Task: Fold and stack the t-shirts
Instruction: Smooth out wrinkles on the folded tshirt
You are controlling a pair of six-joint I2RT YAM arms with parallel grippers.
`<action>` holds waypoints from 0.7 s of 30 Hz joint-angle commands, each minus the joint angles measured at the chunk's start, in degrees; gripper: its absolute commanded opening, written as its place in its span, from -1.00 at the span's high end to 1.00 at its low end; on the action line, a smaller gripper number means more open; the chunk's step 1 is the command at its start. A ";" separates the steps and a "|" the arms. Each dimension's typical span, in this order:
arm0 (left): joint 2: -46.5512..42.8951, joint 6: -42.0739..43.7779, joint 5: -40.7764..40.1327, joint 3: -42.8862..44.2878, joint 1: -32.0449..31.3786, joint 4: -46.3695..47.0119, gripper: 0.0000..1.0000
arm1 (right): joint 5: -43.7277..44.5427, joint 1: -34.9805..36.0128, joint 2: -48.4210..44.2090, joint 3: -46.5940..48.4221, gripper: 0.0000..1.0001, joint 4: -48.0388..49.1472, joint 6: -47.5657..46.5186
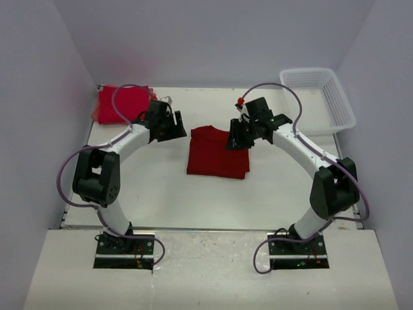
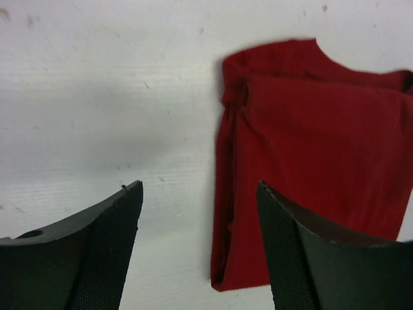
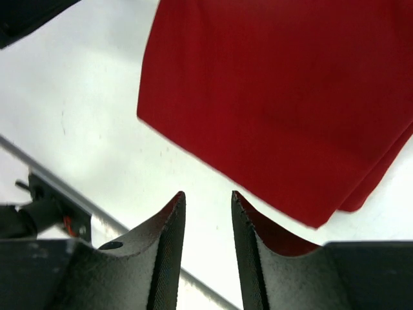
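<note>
Folded red t-shirt (image 1: 218, 152) lies mid-way across the white table (image 1: 155, 194) between pale walls (image 1: 213, 39), another red t-shirt (image 1: 122, 103) at the far-left corner, both arms arched inward, left gripper (image 2: 200, 219) spread wide beside it, right gripper (image 3: 208, 213) slightly parted, empty, over its edge.

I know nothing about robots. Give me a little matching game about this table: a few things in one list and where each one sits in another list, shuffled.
Things:
1. folded t-shirt
2. other red t-shirts
3. white basket
4. left gripper

Places:
A. far right corner
B. open above bare table, beside the folded shirt
C. middle of the table
D. far left corner

Pairs: 1-C, 2-D, 3-A, 4-B
</note>
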 commanded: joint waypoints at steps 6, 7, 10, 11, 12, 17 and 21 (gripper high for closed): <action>-1.48 0.60 29.24 -10.76 5.03 10.57 -0.58 | -6.13 0.32 -12.39 -8.22 0.22 3.60 -0.24; -0.86 0.43 29.77 -11.03 5.30 10.92 -0.60 | -6.39 0.32 -13.27 -8.75 0.22 3.95 -0.32; 1.68 0.16 33.01 -11.64 5.83 12.58 -0.61 | -8.32 0.32 -16.96 -10.59 0.21 5.35 -0.15; 2.56 -1.23 34.33 -11.99 6.44 14.51 -0.61 | -9.11 0.32 -18.28 -11.38 0.21 6.23 -0.15; 3.35 -2.03 35.91 -13.22 6.70 16.18 -0.61 | -10.86 0.41 -18.90 -11.91 0.20 6.85 -0.24; 6.78 -4.85 38.65 -14.28 7.23 21.21 -0.58 | -5.88 0.75 -15.05 -9.02 0.20 1.42 -0.06; 8.19 -4.76 39.35 -13.85 7.23 21.03 -0.57 | -5.08 1.28 -13.11 -9.02 0.21 2.54 0.20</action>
